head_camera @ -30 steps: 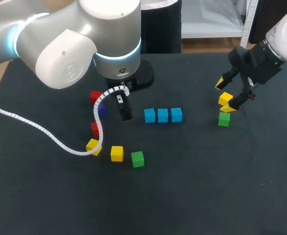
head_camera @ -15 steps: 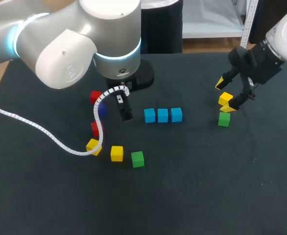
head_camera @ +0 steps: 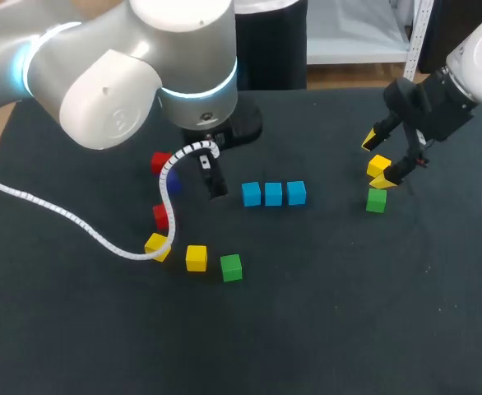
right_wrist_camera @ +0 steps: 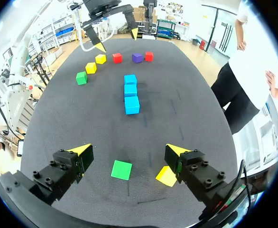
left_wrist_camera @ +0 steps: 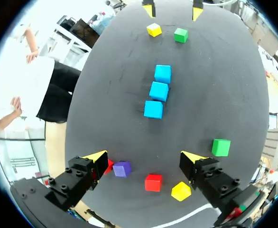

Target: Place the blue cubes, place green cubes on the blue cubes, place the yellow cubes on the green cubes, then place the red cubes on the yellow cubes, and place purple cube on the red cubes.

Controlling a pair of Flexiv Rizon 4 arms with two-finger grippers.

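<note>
Three blue cubes [head_camera: 273, 193] sit in a row mid-table as the base. The right gripper [right_wrist_camera: 129, 152], fingers apart, hangs over a green cube [right_wrist_camera: 121, 169] at right (probably the next pick); the left gripper [left_wrist_camera: 145, 156], also spread, hovers left of them.

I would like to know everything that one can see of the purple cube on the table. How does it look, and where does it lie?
The purple cube is small, with plain, smooth faces of one solid colour; its material cannot be told. It rests flat on the dark table, not stacked, with a red cube a little apart on one side and another close on the other. It lies between the open fingers of the left gripper, which do not touch it. In the head view the white cable hides part of it.
</note>
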